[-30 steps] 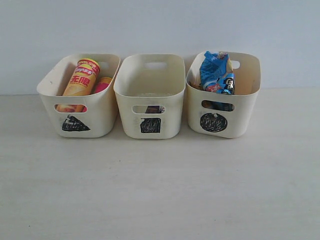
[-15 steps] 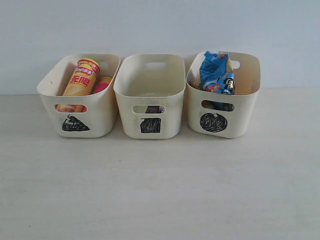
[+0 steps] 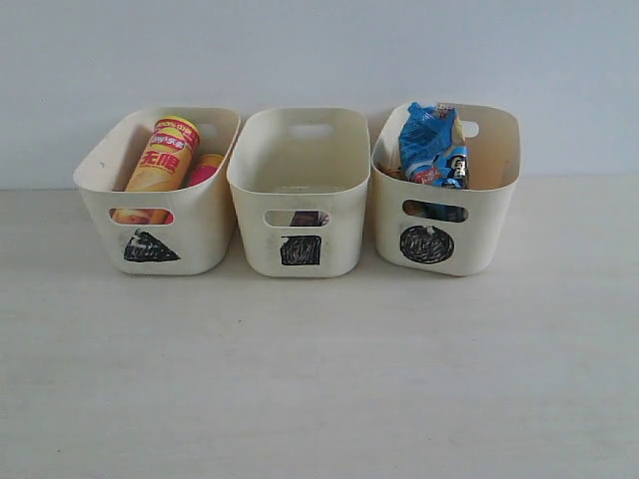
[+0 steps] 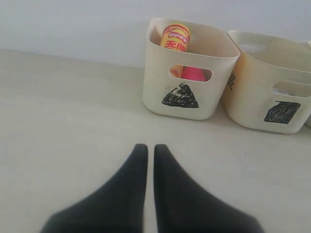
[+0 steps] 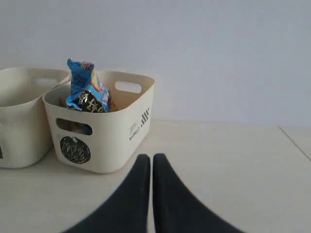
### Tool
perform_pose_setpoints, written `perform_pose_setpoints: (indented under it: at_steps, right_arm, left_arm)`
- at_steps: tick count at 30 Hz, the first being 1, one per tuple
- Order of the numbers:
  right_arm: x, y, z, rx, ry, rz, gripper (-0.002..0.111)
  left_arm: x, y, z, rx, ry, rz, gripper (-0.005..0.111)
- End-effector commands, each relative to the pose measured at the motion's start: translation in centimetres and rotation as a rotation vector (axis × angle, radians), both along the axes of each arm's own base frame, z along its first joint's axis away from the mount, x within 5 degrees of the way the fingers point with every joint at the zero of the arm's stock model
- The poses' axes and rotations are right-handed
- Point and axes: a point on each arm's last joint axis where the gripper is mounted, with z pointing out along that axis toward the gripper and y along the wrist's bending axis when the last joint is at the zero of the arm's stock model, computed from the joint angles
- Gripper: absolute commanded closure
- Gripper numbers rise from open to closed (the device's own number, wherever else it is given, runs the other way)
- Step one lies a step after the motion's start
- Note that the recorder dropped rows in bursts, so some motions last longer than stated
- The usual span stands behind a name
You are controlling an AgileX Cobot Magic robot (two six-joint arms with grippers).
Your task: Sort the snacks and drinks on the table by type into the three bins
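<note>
Three cream bins stand in a row at the back of the table. The left bin with a triangle mark holds the yellow chip can and the pink chip can. In the middle bin, square mark, a dark carton shows through the handle cutout. The right bin, round mark, holds the blue-and-white bag; an orange bag edge peeks beside it. My left gripper is shut and empty over bare table. The right gripper is likewise shut and empty. Neither arm shows in the exterior view.
A pale wall rises right behind the bins. In the right wrist view a seam in the table runs off to the side.
</note>
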Motion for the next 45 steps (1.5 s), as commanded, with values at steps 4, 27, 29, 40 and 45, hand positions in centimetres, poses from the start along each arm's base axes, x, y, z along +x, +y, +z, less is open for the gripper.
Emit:
perform_pose_setpoints:
  at_steps: [4, 27, 29, 40, 45]
  right_arm:
    - [-1.5, -0.2, -2.2, 0.086, -0.098, -0.021, 0.108]
    - [-1.5, -0.3, -2.4, 0.083, -0.079, -0.045, 0.108]
    - [-1.5, -0.2, -2.7, 0.053, -0.051, -0.034, 0.108]
    - [-1.7, 0.0, -4.8, -0.013, 0.179, -0.011, 0.108]
    - [-1.8, 0.0, -4.8, -0.011, 0.183, -0.011, 0.108]
  left_arm:
    - [0.0, 0.0, -0.1, -0.005, 0.001, 0.003, 0.102]
    - [0.0, 0.0, -0.1, -0.006, -0.001, 0.003, 0.102]
    - [0.0, 0.0, -0.1, -0.006, -0.001, 0.003, 0.102]
    - [0.0, 0.0, -0.1, -0.006, -0.001, 0.003, 0.102]
    - [0.0, 0.0, -0.1, -0.006, -0.001, 0.003, 0.102]
